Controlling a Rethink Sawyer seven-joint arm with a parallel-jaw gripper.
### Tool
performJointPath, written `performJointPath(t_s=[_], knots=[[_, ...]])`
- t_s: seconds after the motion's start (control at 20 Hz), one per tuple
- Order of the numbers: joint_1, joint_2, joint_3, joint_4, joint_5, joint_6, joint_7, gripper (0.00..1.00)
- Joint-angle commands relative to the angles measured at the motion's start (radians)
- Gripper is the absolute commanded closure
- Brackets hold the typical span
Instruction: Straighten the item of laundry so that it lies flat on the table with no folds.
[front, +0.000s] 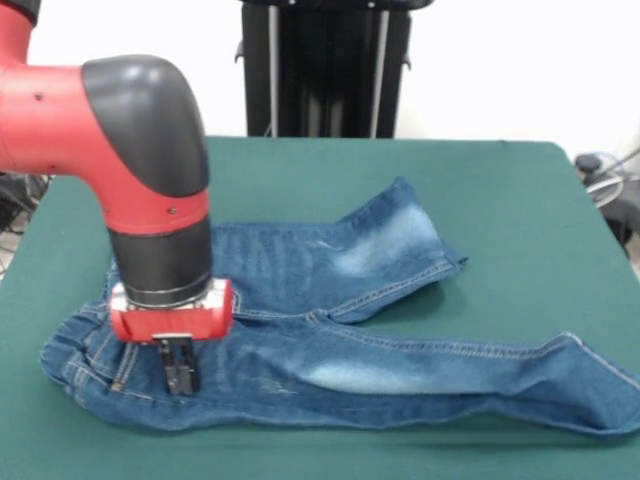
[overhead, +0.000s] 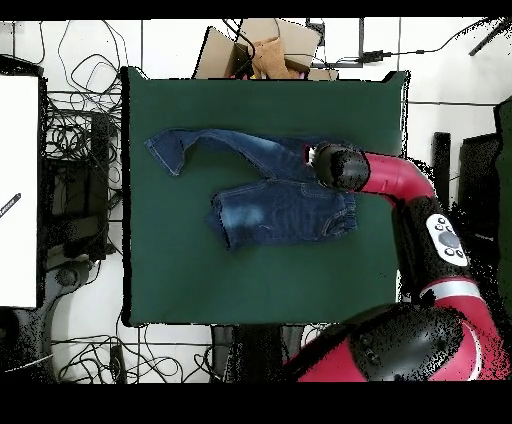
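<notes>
The item of laundry (front: 380, 340), a small pair of blue jeans, lies on the green table (front: 520, 190) with its gathered waistband at the left. One leg stretches right to the table's edge; the other angles back and looks shorter, with wrinkles at the crotch. My gripper (front: 180, 382) points straight down near the waistband, its dark fingers (front: 186, 372) close together with the tips in the denim. In the overhead view the jeans (overhead: 270, 205) lie mid-table (overhead: 250, 290), and the arm's wrist (overhead: 338, 166) hides the gripper.
The red arm (front: 120, 130) reaches in from the upper left, over the table's left side. The black pedestal (front: 325, 65) stands behind the table. Cables (overhead: 80, 130) and a cardboard box (overhead: 262, 50) lie on the floor beyond the table's edges.
</notes>
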Motion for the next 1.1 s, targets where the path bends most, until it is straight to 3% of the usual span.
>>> performJointPath(t_s=[0.05,0.7,0.9,1.1], knots=[[-0.081,0.036,0.007,0.033,-0.142,0.054,-0.33,1.0],[-0.103,0.049,0.014,-0.007,-0.11,0.076,-0.384,1.0],[-0.078,0.049,0.0,-0.004,-0.098,0.062,-0.341,1.0],[-0.04,0.032,-0.029,0.041,-0.091,0.005,-0.224,1.0]])
